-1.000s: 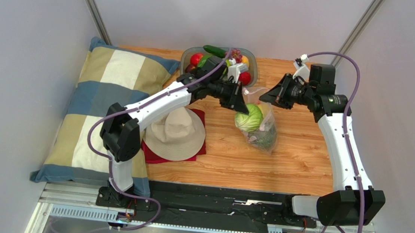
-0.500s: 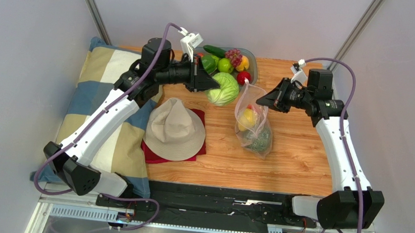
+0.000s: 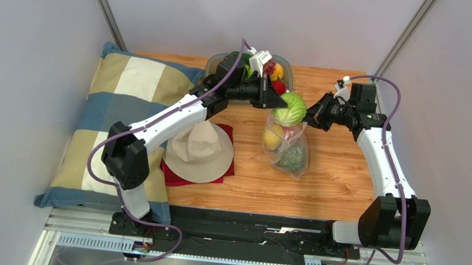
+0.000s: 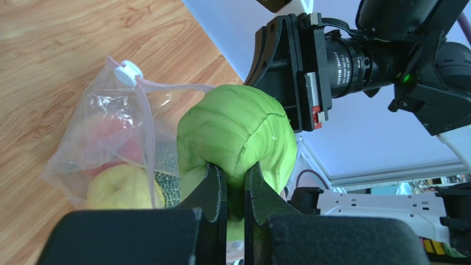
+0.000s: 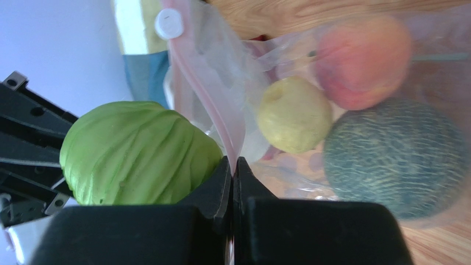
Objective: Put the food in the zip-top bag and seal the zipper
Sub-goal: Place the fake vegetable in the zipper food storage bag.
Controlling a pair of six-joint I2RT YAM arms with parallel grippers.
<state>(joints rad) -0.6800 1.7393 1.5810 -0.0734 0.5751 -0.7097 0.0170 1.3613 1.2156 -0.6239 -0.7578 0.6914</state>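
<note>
My left gripper [image 3: 280, 102] is shut on a green cabbage [image 3: 290, 108], pinching its base between the fingers [image 4: 214, 182]. The cabbage [image 4: 235, 130] hangs at the top edge of the clear zip-top bag [image 3: 288, 148], right beside the pink zipper [image 4: 145, 127] and its white slider [image 4: 126, 70]. My right gripper [image 5: 233, 160] is shut on the zipper [image 5: 207, 94], holding that edge up. Inside the bag lie a yellow pear [image 5: 296, 114], a peach [image 5: 362, 61] and a green melon [image 5: 395, 157]. The cabbage [image 5: 138, 152] sits just left of the right fingers.
A grey bowl [image 3: 211, 63] with more fruit and vegetables stands at the back of the table behind the left gripper. A beige hat [image 3: 200, 150] rests on a red cloth [image 3: 173, 178] left of the bag. A checked pillow [image 3: 111, 115] fills the left side.
The left arm swung the cabbage from low beside the bag back toward the bowl, then right again to the bag's top edge. The right gripper stayed shut on the zipper and shifted slightly.
</note>
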